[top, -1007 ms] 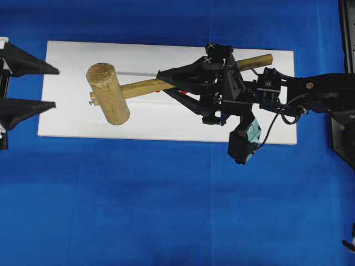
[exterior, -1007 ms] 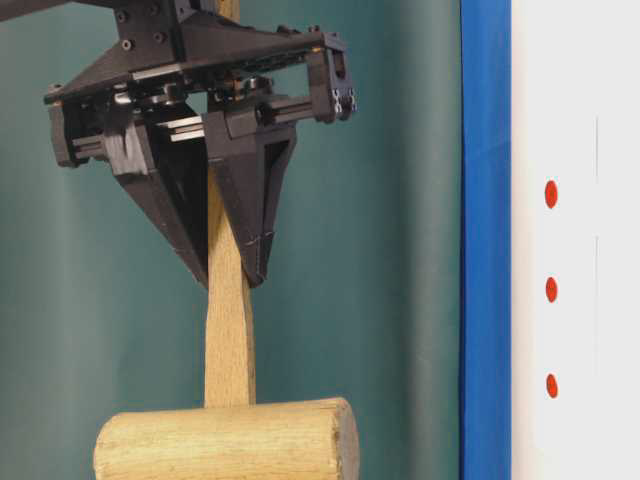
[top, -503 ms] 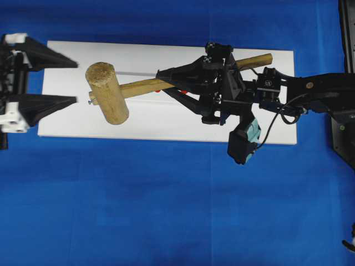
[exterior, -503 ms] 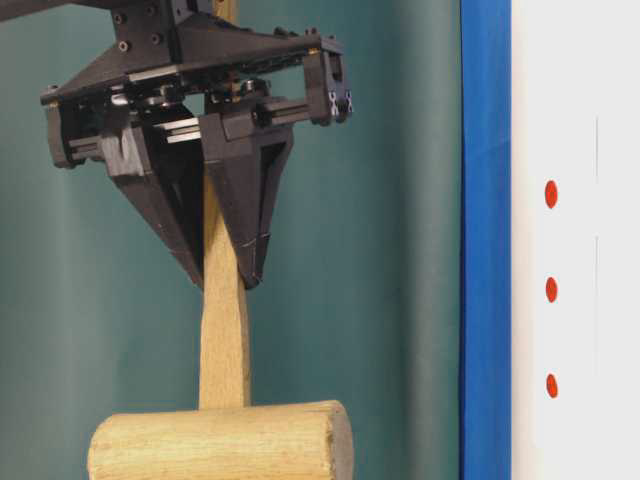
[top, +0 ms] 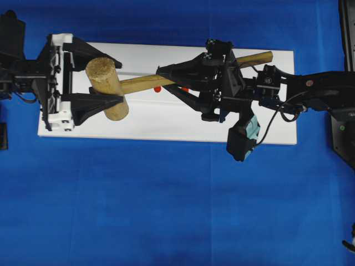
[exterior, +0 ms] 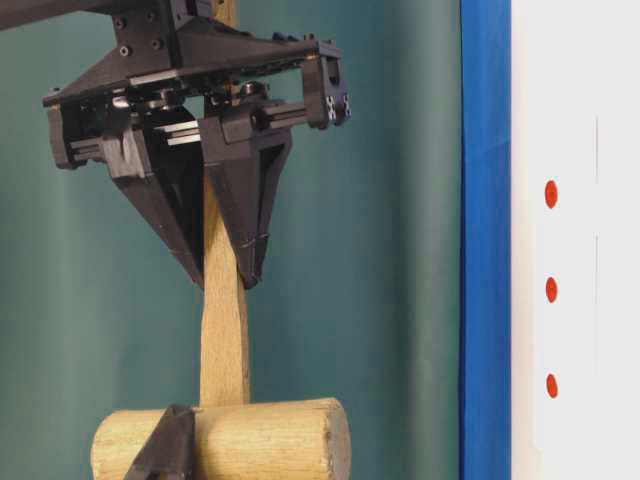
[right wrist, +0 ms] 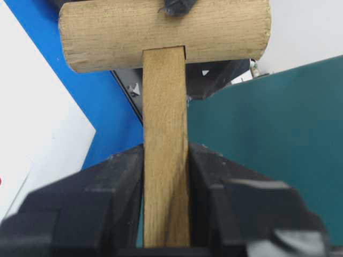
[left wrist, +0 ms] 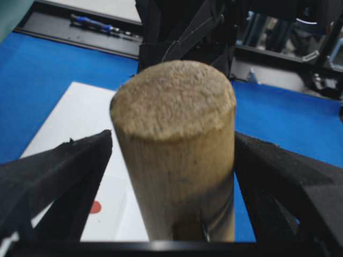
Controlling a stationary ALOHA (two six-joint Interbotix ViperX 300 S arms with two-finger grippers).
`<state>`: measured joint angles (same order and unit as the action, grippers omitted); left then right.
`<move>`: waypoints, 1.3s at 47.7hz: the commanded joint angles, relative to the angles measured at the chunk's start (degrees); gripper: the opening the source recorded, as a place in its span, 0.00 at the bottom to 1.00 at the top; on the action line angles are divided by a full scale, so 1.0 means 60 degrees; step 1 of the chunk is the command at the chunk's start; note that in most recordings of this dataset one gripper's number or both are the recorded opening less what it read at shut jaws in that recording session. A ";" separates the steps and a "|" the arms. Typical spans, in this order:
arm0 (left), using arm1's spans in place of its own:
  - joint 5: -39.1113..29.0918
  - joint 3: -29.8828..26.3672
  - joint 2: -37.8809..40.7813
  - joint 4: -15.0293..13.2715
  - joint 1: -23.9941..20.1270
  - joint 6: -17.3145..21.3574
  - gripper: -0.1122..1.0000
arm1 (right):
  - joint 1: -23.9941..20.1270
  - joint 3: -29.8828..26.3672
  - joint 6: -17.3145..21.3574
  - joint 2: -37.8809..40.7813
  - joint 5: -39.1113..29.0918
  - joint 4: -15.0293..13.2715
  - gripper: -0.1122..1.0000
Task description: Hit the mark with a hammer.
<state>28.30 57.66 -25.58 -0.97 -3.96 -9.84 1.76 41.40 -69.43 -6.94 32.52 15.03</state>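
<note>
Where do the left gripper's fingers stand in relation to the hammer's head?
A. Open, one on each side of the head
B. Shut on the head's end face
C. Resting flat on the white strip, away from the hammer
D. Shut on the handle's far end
A: in the left wrist view the left gripper is open, its fingers flanking the hammer head.

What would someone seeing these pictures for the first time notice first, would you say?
The eye goes first to the hammer, held above the white strip: the right gripper is shut on its handle. Next comes the left gripper, open at the strip's left end, one finger on either side of the thick wooden head. Red dots show on the strip just under the handle.
</note>
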 commanded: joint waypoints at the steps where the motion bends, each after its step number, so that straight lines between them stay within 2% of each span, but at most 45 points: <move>1: 0.0073 -0.0278 0.0000 -0.0015 -0.0029 0.0015 0.94 | 0.0015 -0.0352 0.0015 -0.0146 0.0161 0.0000 0.19; 11: 0.0073 -0.0308 0.0015 0.0000 -0.0029 -0.0015 0.90 | 0.0029 -0.0352 0.0015 -0.0161 0.0308 0.0000 0.19; 15: 0.0073 -0.0322 0.0029 0.0000 -0.0029 0.0015 0.76 | 0.0029 -0.0366 0.0015 -0.0146 0.0337 -0.0015 0.19; 20: 0.0073 -0.0293 0.0015 0.0015 -0.0029 0.0029 0.51 | 0.0029 -0.0366 0.0015 -0.0146 0.0308 -0.0015 0.19; 50: 0.0059 -0.0190 -0.0117 0.0029 0.0029 0.0117 0.51 | 0.0059 -0.0469 0.0044 -0.0146 0.0117 0.0015 0.20; 54: 0.0059 -0.0146 -0.0161 0.0029 0.0015 0.0103 0.51 | 0.0059 -0.0483 0.0044 -0.0146 0.0059 0.0015 0.32; 62: 0.0044 -0.0103 -0.0249 0.0029 0.0029 0.0132 0.51 | 0.0059 -0.0454 0.0029 -0.0176 -0.0088 0.0015 0.78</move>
<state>28.21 57.83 -25.93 -0.88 -3.78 -9.23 2.11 39.99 -69.43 -6.94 32.08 15.03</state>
